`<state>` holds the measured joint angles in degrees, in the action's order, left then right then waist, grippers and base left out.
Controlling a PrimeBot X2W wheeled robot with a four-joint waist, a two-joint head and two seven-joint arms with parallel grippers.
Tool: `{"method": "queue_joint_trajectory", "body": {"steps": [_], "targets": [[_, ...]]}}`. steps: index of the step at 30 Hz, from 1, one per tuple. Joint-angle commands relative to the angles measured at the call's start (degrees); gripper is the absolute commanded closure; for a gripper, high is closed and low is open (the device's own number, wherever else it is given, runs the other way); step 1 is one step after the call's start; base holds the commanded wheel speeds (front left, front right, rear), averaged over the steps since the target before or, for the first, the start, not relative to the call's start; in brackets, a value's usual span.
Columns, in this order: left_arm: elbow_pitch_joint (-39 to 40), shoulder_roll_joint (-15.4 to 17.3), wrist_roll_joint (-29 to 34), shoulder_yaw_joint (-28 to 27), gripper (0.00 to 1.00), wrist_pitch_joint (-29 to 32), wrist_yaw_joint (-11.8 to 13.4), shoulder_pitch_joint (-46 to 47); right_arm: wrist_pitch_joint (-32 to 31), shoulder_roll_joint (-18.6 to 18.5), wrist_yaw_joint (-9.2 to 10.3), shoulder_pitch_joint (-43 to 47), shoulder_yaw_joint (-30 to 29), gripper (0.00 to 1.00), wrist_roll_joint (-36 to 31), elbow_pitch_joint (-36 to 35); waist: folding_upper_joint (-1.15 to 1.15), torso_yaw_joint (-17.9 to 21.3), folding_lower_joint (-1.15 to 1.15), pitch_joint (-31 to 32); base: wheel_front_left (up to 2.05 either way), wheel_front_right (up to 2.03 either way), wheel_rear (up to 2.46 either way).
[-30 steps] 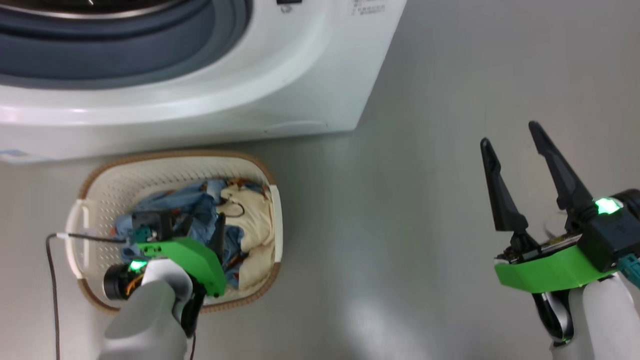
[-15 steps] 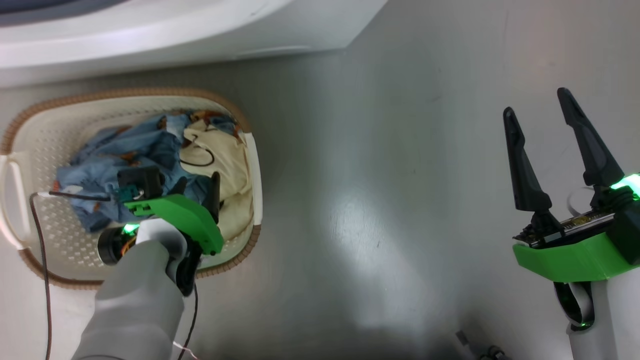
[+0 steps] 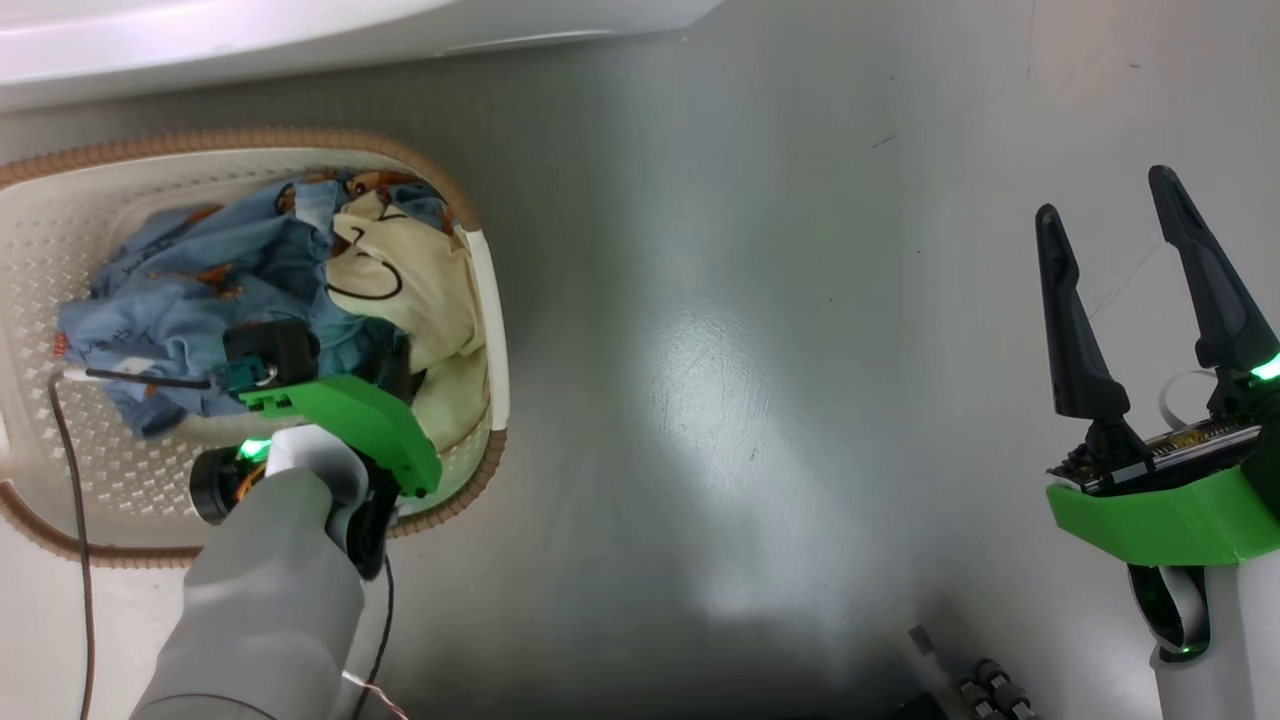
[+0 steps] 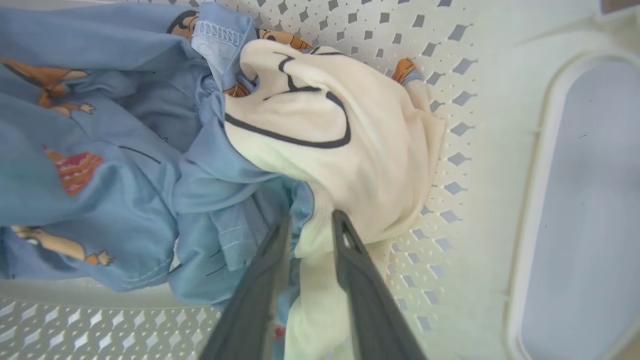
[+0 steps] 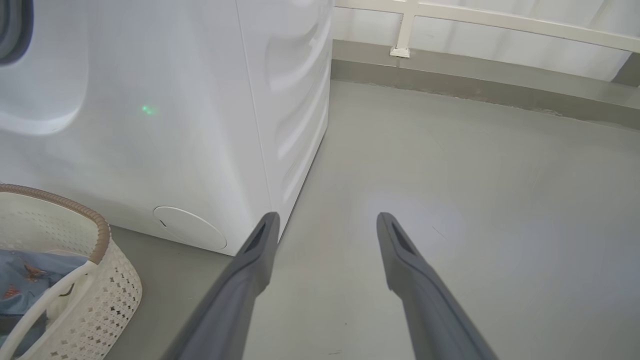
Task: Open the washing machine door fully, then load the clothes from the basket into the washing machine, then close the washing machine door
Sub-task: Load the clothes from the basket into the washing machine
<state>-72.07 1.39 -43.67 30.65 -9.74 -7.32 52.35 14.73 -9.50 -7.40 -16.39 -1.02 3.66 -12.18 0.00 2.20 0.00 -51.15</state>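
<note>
Softly bunched, the clothes [image 4: 165, 165] lie in the basket [image 4: 480, 150]. They look light and limp, wanting a deep pinch at a thick fold. The left claw [image 4: 311, 222] is narrow, pinching cream cloth; the right claw [image 3: 1103, 192] gapes wide, empty.

Right gripper [image 5: 326, 218]: jaws stand wide apart with nothing between them, above bare grey floor [image 5: 475, 200].

Washing machine [image 5: 150, 75]: white cabinet to the left, seen at its front corner. The side panel has ribbed pressings. A round cover [image 5: 189, 228] sits low on the front, and a small green spot of light [image 5: 147, 109] lies on the panel. A sliver of grey-blue seal [image 5: 12, 30] shows at the upper left edge.

Basket [image 5: 102, 235]: lower left on the floor, just in front of the machine, with a brown rim and perforated cream wall. A light blue garment [image 5: 25, 272] lies inside.

Background: white rail [image 5: 480, 20] along the far wall.
</note>
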Motion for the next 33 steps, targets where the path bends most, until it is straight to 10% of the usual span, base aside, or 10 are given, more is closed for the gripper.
{"method": "queue_joint_trajectory", "body": {"steps": [1, 25, 33], "targets": [[-0.15, 1.49, -0.95, -0.37, 0.91, -0.53, -0.16, -1.35, 0.27, -0.4, -0.09, 2.44, 0.81, 0.0, -0.06, -1.49, 0.0, -0.03, 0.0, 0.14, 0.0, 0.0, 0.0], [1.33, 5.17, -0.98, 3.76, 1.0, -5.18, -0.03, -2.73, 0.27, -0.82, -0.09, 2.87, 0.49, 0.0, 0.18, -0.01, 0.0, -2.66, 0.0, 6.98, 0.0, 0.0, 0.0], [16.8, 8.91, 5.6, -4.5, 1.0, -5.24, 4.9, -7.39, 0.27, -0.87, -0.09, 3.09, -0.03, 0.0, 0.3, 0.47, 0.0, -3.63, 0.0, 10.04, 0.0, 0.0, 0.0]]}}
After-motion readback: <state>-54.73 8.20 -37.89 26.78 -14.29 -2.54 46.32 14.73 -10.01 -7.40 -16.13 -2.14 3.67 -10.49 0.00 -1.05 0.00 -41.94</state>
